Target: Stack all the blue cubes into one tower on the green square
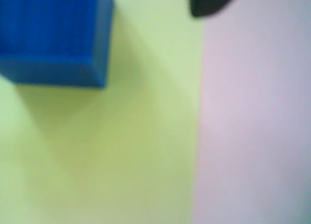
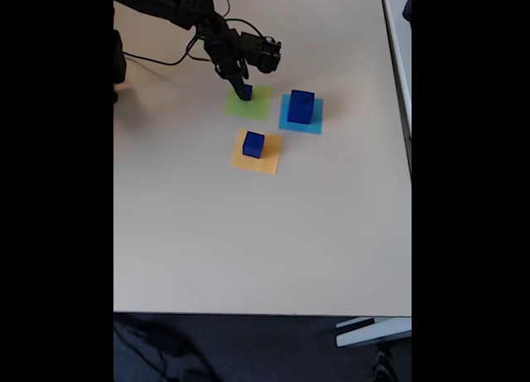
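In the fixed view the gripper (image 2: 243, 92) hangs over the green square (image 2: 255, 108) with a small blue cube (image 2: 245, 91) at its fingertips; the fingers are part open and have not yet closed on the cube. The wrist view shows that cube (image 1: 53, 37) blurred, resting on the green paper. A larger blue cube (image 2: 301, 106) stands on the cyan square (image 2: 315, 121), and a middle-sized one (image 2: 253, 144) on the orange square (image 2: 263, 160). The step in hand appears to be reaching to grasp the cube on green; next comes closing the fingers on it
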